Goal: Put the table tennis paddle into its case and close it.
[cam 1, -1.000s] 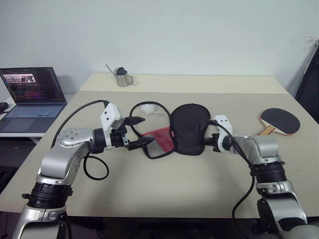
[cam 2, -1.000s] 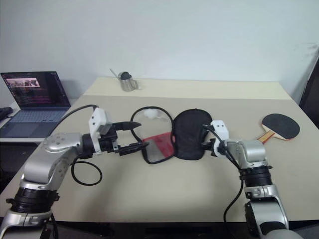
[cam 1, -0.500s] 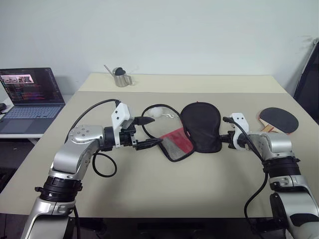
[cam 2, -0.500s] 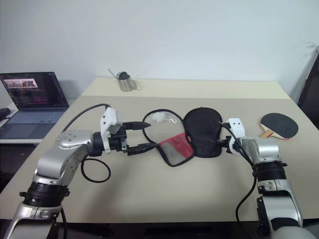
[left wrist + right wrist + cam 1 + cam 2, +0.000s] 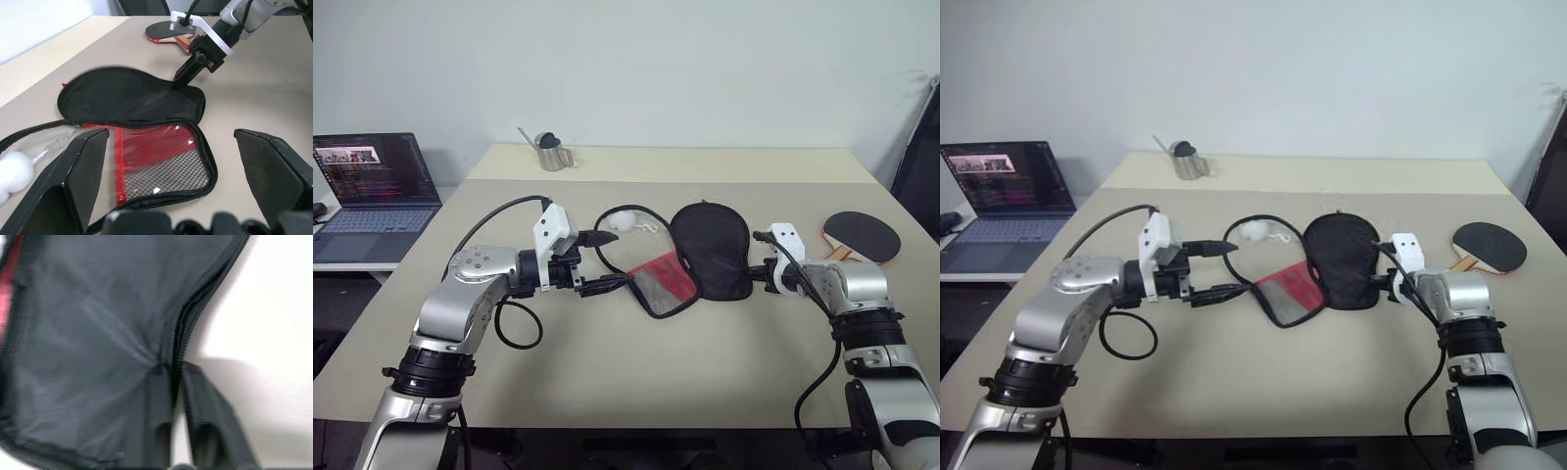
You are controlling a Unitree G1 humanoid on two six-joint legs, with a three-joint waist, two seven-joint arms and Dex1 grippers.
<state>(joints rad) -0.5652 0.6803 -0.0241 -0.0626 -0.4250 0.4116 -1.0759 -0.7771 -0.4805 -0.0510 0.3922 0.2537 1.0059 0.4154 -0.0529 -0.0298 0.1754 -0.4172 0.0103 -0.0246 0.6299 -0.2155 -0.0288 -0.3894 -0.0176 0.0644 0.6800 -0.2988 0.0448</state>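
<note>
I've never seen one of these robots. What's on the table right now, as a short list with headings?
Case: the case lies open mid-table, black half beside a red mesh flap.
Paddle: the paddle lies on the table at the robot's right, outside the case.
Left gripper: the left gripper is open, level, at the flap's edge.
Right gripper: the right gripper has its fingers close together on the case's zipper rim.
Charm: a white pompom lies behind the flap.
Elsewhere: a metal jug at the far edge; a laptop on a side desk.

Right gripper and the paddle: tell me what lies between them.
Bare tabletop. In the left eye view, nothing sits between the right gripper, at the case's edge, and the table tennis paddle.
</note>
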